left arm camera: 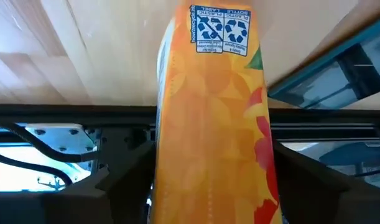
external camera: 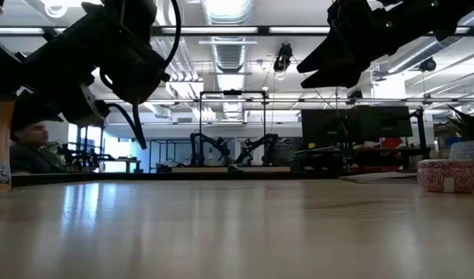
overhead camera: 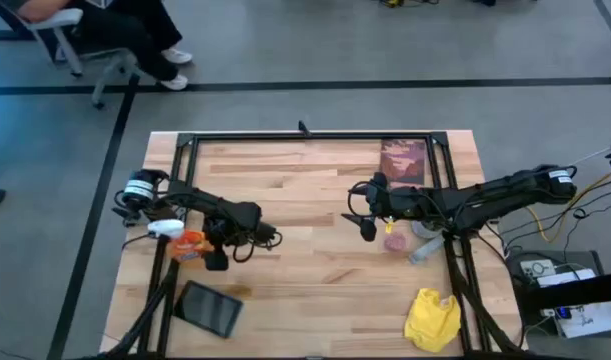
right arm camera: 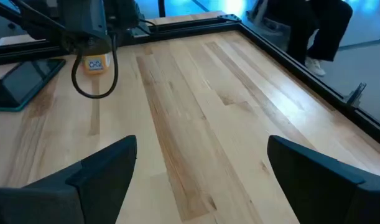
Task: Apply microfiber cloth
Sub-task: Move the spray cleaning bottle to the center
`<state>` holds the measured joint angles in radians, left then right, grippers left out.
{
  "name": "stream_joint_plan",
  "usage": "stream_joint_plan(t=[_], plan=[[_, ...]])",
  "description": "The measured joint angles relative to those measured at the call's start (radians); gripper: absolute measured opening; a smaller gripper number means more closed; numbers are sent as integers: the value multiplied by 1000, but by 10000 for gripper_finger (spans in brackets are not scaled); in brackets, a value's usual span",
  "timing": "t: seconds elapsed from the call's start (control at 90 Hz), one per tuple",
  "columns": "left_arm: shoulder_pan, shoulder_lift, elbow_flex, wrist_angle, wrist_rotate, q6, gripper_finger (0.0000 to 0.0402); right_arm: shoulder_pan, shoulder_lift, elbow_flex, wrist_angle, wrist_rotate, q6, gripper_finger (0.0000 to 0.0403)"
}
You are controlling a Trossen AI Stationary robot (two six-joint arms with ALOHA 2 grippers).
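Wipe not started: microfiber cloth (overhead camera: 432, 319) sits untouched near the table's (overhead camera: 315, 270) front-right corner, my left claw (overhead camera: 213, 243) grips the spray bottle (left arm camera: 214, 124), right claw (right arm camera: 199, 168) wide, empty mid-table.

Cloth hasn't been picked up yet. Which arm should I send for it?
Probably the right. Its open right gripper holds nothing and is on the same side as the microfiber cloth, which lies crumpled near the table's front right corner. The left gripper is occupied with the orange spray bottle across the table.
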<state>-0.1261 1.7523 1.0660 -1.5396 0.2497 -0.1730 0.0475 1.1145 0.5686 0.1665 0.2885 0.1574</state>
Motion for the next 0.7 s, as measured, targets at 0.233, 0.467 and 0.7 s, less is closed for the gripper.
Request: stream_joint_plan(t=[0.233, 0.467, 0.7], plan=[[0, -1, 1, 11, -8, -5, 187, 0, 0, 0, 0, 0, 0, 344], [0, -1, 33, 12, -101, -23, 201, 0, 0, 0, 0, 0, 0, 344], [1, 11, 177, 41, -221, 1, 201, 0, 0, 0, 0, 0, 0, 344]])
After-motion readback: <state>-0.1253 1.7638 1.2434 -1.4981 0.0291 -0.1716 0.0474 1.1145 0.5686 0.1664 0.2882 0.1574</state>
